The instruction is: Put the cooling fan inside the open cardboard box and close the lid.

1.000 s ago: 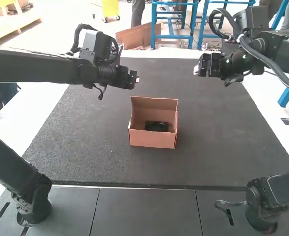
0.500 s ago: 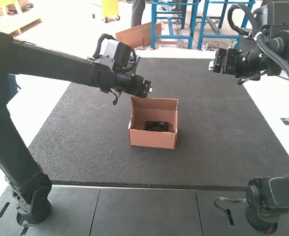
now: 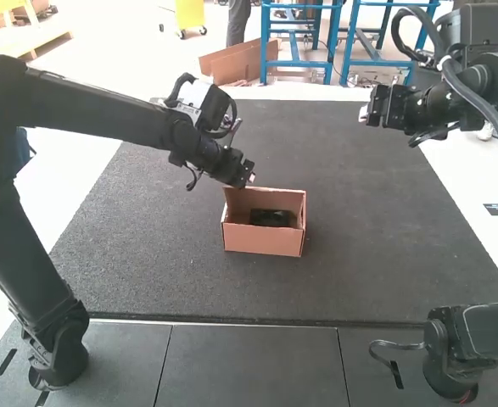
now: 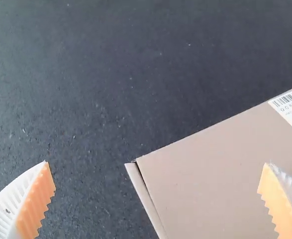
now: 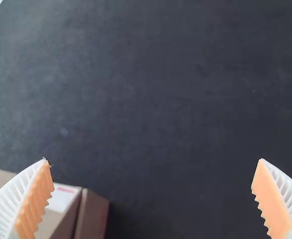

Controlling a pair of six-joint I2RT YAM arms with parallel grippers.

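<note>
- Left gripper (image 3: pixel 242 174): released, fingers spread wide, nothing between them. It sits at the far left corner of the cardboard box (image 3: pixel 264 239), just above the top edge of the lid (image 4: pixel 210 184).
- In the left wrist view the lid's outer face lies between my orange pads (image 4: pixel 36 204), with its corner edge near the middle of the gap. I can't tell whether I am touching the cardboard.
- I judge I'm placed behind the lid so I can push it forward and down over the opening. The spread fingers give me a broad face for pushing and aren't set for a pinch.
- Cooling fan (image 3: pixel 272 217): a dark shape lying on the floor of the box, below the rim. The placing part looks finished, and only the closing remains.
- The lid is not yet down, and the opening shows from above.
- Right gripper (image 3: pixel 369 108): also released and empty. It is held high over the far right of the black mat (image 3: pixel 130 229), well apart from the box. I take this as parked out of the way of the lid's swing.
- The box sits near the middle of the mat on the table (image 3: pixel 473 182). It is light and unbraced, so a push at one corner could slide or twist it.
</note>
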